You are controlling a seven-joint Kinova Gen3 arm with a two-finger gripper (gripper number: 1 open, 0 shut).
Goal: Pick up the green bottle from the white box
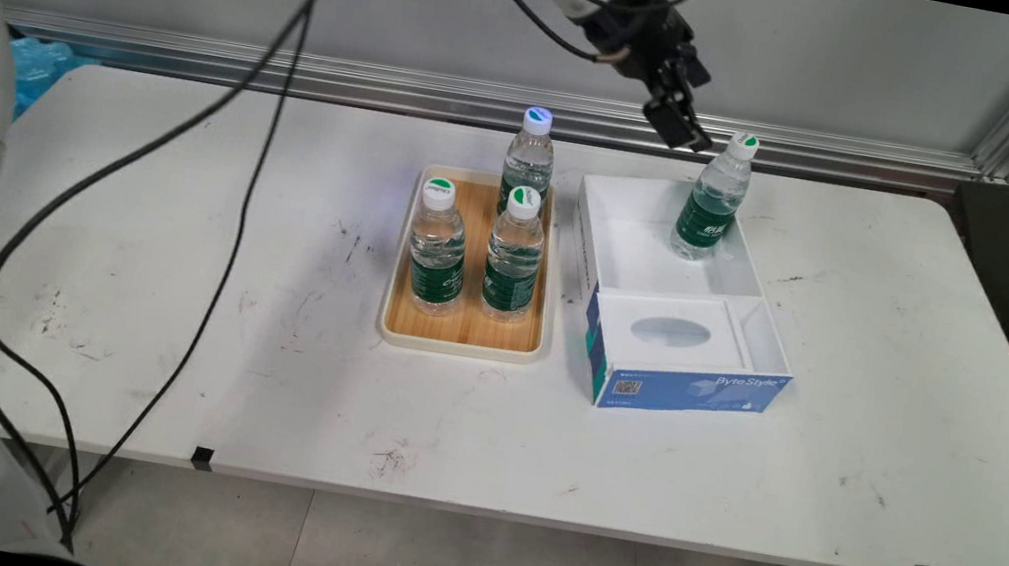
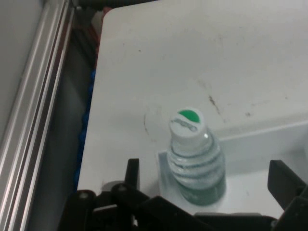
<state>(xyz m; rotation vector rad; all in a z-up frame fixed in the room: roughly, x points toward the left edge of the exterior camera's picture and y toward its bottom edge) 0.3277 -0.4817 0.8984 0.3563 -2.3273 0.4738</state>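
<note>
White table (image 1: 162, 269): tray (image 1: 460, 342) holds three bottles; box (image 1: 659, 267) one; end effector (image 1: 681, 127) spread wide, empty.

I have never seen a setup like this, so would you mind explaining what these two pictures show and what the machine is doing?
This is a white robot arm with a black two-finger end effector, working at a white table. The wide picture comes from a fixed camera above the table's near side. The other comes from a camera on the arm's hand, looking along the fingers.

On the table is a wooden tray with three water bottles: front left, front right and back. Right of it lies an open white and blue box with a fourth bottle standing in its far compartment.

The end effector is open and holds nothing. It hangs in the air just beside that fourth bottle's cap, and the hand camera shows the bottle between the spread fingers.
</note>
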